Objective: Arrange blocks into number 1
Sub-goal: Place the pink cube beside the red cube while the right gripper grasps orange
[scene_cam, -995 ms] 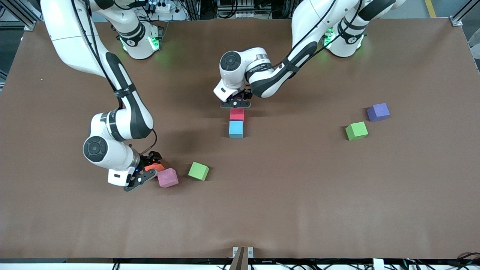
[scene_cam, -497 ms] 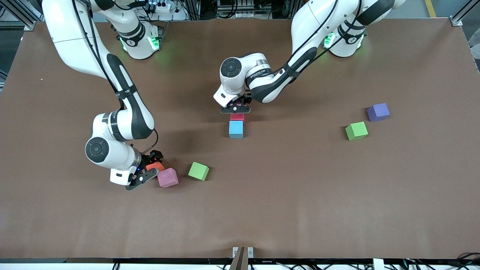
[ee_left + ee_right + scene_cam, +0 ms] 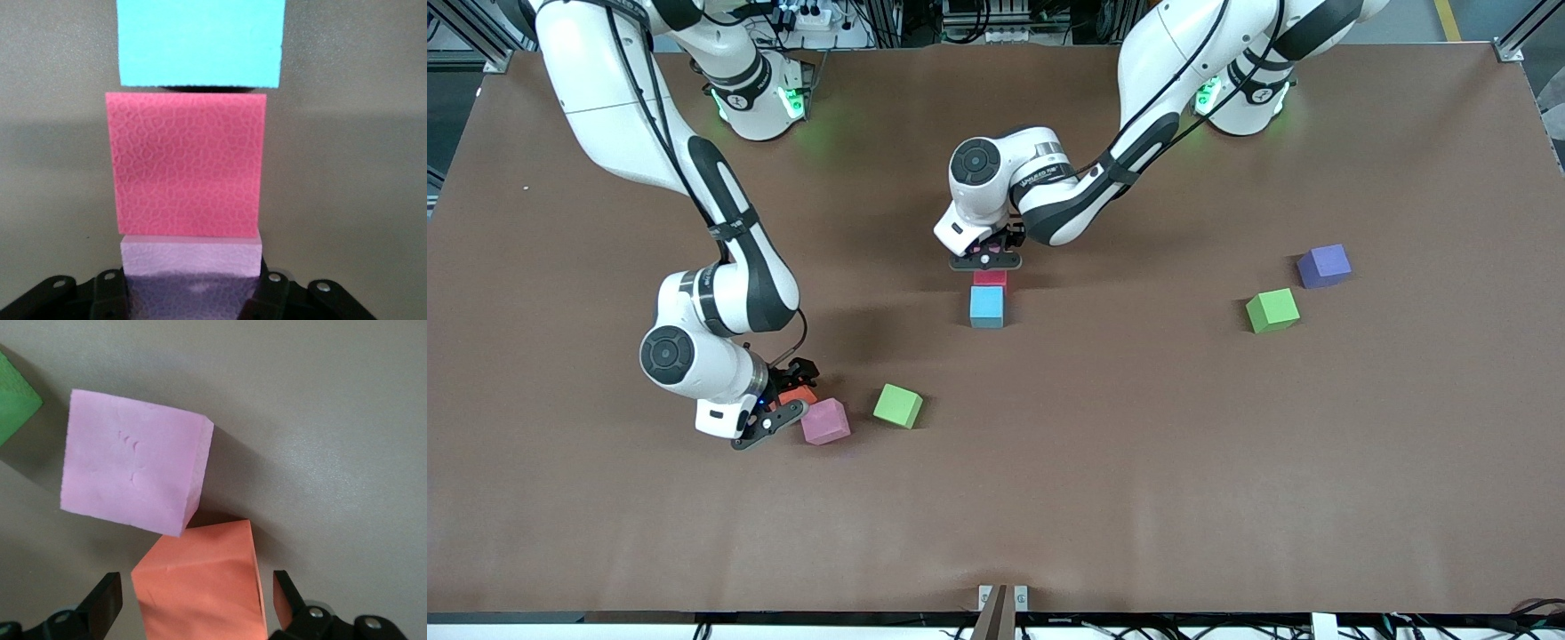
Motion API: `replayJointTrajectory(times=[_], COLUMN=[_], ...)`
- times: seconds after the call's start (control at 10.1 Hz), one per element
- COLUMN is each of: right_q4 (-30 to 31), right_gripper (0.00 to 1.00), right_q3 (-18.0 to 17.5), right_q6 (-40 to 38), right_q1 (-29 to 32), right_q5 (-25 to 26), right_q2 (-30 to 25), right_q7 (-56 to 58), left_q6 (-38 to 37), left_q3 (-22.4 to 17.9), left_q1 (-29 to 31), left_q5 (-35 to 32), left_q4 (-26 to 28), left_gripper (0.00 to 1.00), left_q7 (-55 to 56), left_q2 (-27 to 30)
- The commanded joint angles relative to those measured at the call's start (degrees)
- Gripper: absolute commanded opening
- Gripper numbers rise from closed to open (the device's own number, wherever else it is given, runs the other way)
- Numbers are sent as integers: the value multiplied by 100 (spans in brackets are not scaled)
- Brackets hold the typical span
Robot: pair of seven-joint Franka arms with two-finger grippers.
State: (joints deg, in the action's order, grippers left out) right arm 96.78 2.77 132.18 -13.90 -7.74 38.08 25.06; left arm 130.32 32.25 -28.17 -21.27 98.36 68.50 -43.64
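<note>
A red block (image 3: 989, 277) and a light blue block (image 3: 987, 307) lie in a line at the table's middle. My left gripper (image 3: 985, 258) is shut on a pale pink block (image 3: 190, 267) whose edge meets the red block (image 3: 187, 167), with the light blue block (image 3: 200, 40) past it. My right gripper (image 3: 787, 402) stands open astride an orange block (image 3: 200, 587), a gap at each finger. A pink block (image 3: 824, 420) touches the orange block (image 3: 797, 393) at a corner. A green block (image 3: 898, 405) lies beside the pink one.
Toward the left arm's end of the table lie another green block (image 3: 1272, 310) and a dark purple block (image 3: 1323, 265). A small bracket (image 3: 1002, 597) sits at the table's edge nearest the front camera.
My left gripper has brought its pink block up against the red block and now covers part of it. My right arm has shifted slightly toward the pink block, fingers still around the orange one.
</note>
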Motion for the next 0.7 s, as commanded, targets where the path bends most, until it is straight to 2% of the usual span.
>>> replayJointTrajectory(times=[0.0, 0.1, 0.2, 0.3, 0.4, 0.6], right_q4=[51, 51, 51, 51, 51, 51], right_gripper=[84, 73, 69, 65, 64, 64], right_q3=[57, 100, 118, 118, 118, 118], right_q6=[54, 54, 54, 54, 62, 54], right_q1=[10, 10, 10, 10, 10, 10], right_q5=[-114, -114, -114, -114, -122, -123], right_q2=[-29, -29, -29, -29, -29, -29], right_q7=[131, 122, 122, 122, 113, 105], left_q6=[-42, -42, -42, -42, -33, -42], left_q3=[1, -8, -26, -34, -61, -61], left_q1=[4, 13, 13, 13, 13, -4], left_q5=[-123, -123, -123, -123, -114, -114], left_q4=[-80, -80, -80, -97, -89, -89], left_gripper=[0, 0, 0, 24, 99, 100], left_q7=[-109, -109, -118, -127, -275, -215], left_q2=[-40, -40, -40, -40, -40, -13])
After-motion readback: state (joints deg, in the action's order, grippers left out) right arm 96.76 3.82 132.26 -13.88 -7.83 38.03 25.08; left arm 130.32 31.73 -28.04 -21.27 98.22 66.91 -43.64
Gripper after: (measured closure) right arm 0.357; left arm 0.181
